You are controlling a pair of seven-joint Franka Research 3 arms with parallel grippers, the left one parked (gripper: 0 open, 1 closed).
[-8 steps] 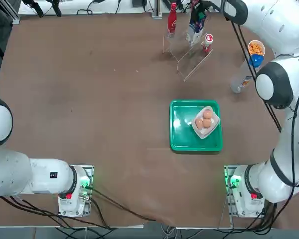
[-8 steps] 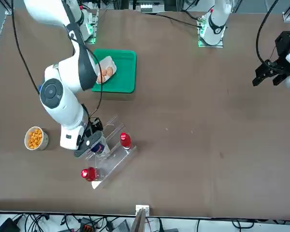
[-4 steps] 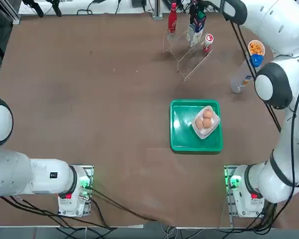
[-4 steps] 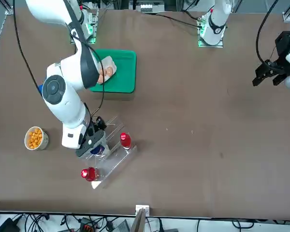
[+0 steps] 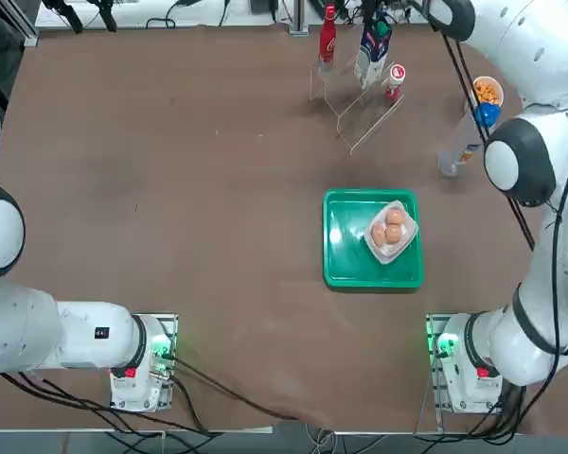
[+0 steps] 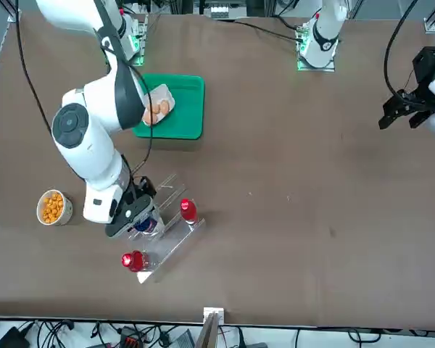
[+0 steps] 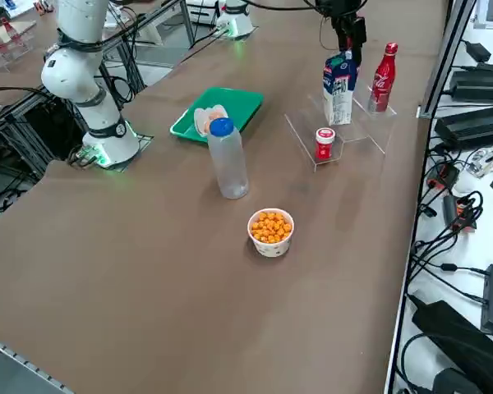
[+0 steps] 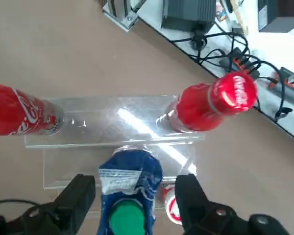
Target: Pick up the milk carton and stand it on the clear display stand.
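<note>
The milk carton point(image 5: 369, 55), white and dark blue with a green cap, stands upright on the clear display stand point(image 5: 362, 106). The right side view shows the milk carton point(image 7: 338, 86) on the stand's middle step point(image 7: 345, 135). My right gripper point(image 7: 351, 34) hangs just over the carton's top, open. In the wrist view its gripper point(image 8: 134, 188) has dark fingers point(image 8: 79, 195) spread on either side of the carton point(image 8: 130, 183), with a gap on each side. From the front, the gripper point(image 6: 134, 214) partly hides the carton point(image 6: 146, 225).
A slim red bottle point(image 7: 382, 75) and a small red can point(image 7: 324, 144) share the stand. A tall bottle with a blue cap point(image 7: 228, 160) and a cup of orange snacks point(image 7: 270, 232) stand nearby. A green tray point(image 5: 346, 257) holds a dish of eggs.
The right gripper's fingers have spread off the milk carton and the hand has risen a little. The carton stays standing on the stand.
</note>
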